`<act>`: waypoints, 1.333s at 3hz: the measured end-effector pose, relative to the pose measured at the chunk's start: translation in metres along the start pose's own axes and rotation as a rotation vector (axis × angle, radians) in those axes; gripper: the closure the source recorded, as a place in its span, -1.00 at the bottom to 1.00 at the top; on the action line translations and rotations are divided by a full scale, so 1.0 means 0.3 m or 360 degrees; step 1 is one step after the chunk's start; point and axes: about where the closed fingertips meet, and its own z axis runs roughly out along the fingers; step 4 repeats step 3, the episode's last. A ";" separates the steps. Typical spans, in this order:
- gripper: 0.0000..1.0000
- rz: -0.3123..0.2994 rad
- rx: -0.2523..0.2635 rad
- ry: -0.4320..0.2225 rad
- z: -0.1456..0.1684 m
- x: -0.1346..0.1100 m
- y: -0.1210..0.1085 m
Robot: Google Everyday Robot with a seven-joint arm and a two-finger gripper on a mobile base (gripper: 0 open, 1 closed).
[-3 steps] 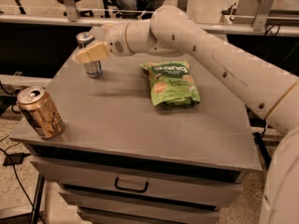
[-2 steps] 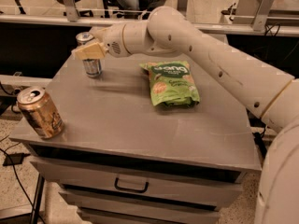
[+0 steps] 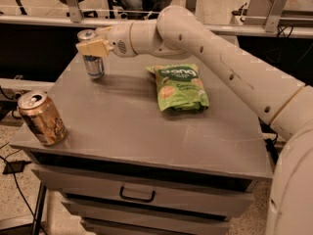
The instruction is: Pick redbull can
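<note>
Redbull can is seen upright on the far left part of the grey cabinet top, close to its back edge, with the base resting on the surface. Its silver top is visible above the gripper, and its blue-and-silver lower body is visible below it. The gripper is placed at the can's upper half, its cream-coloured end lying across the front of the can and touching or nearly touching it. Whether the gripper is pressed onto the can or merely set around it cannot be told from this view.

The white arm is stretched in from the right, above the back of the cabinet, and is bent down toward the can. A green snack bag is laid flat near the middle of the top, well apart from the can. A shorter gold-orange can is stood at the front left corner, tilted slightly, far from the gripper. A drawer with a dark handle is seen below the top.
</note>
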 end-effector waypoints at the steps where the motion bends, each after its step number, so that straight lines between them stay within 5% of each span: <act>1: 1.00 -0.0055 0.0007 -0.0085 -0.069 -0.096 0.002; 2: 1.00 -0.0129 -0.0022 -0.0091 -0.106 -0.174 0.014; 4: 1.00 -0.0132 -0.0031 -0.0090 -0.107 -0.178 0.018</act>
